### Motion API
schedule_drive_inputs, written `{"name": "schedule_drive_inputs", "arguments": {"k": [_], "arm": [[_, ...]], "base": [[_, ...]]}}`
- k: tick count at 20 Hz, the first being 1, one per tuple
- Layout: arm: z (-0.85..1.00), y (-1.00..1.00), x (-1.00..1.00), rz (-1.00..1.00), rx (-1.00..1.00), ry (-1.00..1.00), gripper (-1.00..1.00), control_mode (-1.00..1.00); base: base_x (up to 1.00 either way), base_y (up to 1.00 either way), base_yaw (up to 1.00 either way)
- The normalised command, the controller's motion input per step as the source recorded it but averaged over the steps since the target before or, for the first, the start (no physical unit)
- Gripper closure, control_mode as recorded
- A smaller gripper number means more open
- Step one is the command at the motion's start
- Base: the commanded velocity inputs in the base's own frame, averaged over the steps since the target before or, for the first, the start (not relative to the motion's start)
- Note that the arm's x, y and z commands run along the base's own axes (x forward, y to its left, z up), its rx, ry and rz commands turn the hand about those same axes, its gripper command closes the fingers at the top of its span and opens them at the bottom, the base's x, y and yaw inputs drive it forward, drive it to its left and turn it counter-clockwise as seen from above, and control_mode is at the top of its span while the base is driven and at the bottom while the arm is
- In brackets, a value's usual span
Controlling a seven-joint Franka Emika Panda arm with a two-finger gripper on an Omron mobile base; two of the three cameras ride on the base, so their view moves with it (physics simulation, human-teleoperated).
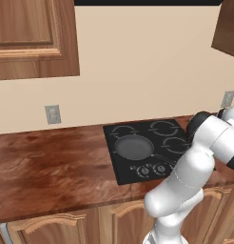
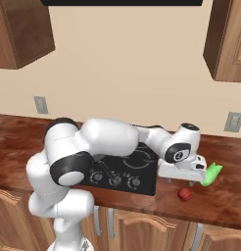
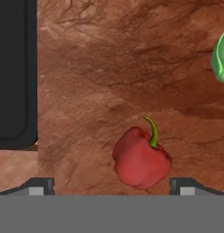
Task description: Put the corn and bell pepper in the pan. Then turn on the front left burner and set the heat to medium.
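The wooden counter (image 1: pixel 47 167), reddish brown with a swirling grain, runs across the left and right base views and is cut off at both sides; the wood cupboards (image 1: pixel 33 38) above it are cropped by the frame tops. Set into the counter is the stove (image 1: pixel 147 147), a flat glossy black slab with rounded corners; in the right base view the white arm (image 2: pixel 108 139) lies across most of it, and in the hand view just a black edge of it shows at the left. On the stove's front left ring sits the pan (image 1: pixel 133 147), a round shallow dark grey dish whose thin black handle runs toward the small round knobs (image 1: pixel 152 168) and is partly lost behind the arm. The knob markings are too small to read. The gripper (image 2: pixel 183 182) hangs just above the counter to the right of the stove, its fingers (image 3: pixel 41 185) spread wide with nothing between them; merely the dark tips show in the hand view. Right of the stove on the bare wood lies the bell pepper (image 3: pixel 141 159), a lumpy red shape with a curved green stem, sitting between the two tips and below them. Farther from the stove lies the corn (image 2: pixel 210 174), a bright green oblong, partly hidden by the hand in the right base view and cut by the edge in the hand view.
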Motion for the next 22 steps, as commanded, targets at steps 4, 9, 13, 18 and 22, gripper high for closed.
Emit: {"name": "schedule_drive_inputs", "arguments": {"k": [4, 9, 13, 18, 22], "arm": [[-0.08, -0.11, 0.11, 0.0, 0.02, 0.0, -1.0, -1.0], [-0.29, -0.18, 0.25, 0.0, 0.0, 0.0, -1.0, -1.0], [-0.19, -0.13, 0.0, 0.0, 0.02, 0.0, -1.0, -1.0], [0.0, 0.0, -0.05, 0.0, 0.02, 0.0, -1.0, -1.0], [0.0, 0.0, -0.01, 0.0, 0.01, 0.0, -1.0, -1.0]], "base": [[0.0, 0.0, 0.0], [0.0, 0.0, 0.0], [0.0, 0.0, 0.0], [0.0, 0.0, 0.0], [0.0, 0.0, 0.0]]}}
